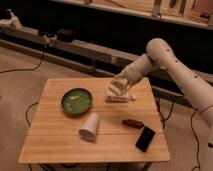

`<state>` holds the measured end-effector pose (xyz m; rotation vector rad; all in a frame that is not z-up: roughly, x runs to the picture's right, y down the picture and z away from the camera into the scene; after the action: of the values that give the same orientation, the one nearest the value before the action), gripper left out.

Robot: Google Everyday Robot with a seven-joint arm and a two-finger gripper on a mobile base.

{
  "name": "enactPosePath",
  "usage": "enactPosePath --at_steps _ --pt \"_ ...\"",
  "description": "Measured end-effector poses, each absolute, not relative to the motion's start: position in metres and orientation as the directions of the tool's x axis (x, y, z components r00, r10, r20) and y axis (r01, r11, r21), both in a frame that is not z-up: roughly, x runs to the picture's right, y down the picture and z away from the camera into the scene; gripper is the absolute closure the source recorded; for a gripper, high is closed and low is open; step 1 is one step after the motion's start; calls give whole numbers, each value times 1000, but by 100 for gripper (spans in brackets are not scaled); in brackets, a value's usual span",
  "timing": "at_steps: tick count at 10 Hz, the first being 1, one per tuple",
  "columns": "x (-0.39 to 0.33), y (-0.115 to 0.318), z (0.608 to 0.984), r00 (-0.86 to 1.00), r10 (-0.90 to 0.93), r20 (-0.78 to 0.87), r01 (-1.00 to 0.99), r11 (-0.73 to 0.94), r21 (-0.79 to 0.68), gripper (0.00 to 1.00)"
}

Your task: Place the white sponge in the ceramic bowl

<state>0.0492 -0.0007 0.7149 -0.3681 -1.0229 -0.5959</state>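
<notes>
Wooden slats make up the desk [55, 137], which carries everything here. On its left half sits the ceramic bowl [76, 101], dark green with a paler inside. Right of it, over the far middle of the desk, the gripper [117, 87] hangs at the end of the white arm [172, 62], holding the white sponge [115, 90] well above the height of a white printed box [121, 97]. Its fingers look clamped on the sponge. A white paper cup [90, 127] lies tipped near the front, beside a small reddish item [132, 123] and a black phone [145, 138].
</notes>
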Motion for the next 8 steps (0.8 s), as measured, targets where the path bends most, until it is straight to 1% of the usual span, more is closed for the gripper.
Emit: enactPosePath --at_steps 1,2,5,8 --pt "28 -1 712 321 -287 902 626 779 25 100" --pt "10 0 718 271 -289 918 632 773 57 100" --pt "-22 1 752 222 -296 929 656 750 82 100" --pt "-49 12 793 210 -318 925 710 700 79 100"
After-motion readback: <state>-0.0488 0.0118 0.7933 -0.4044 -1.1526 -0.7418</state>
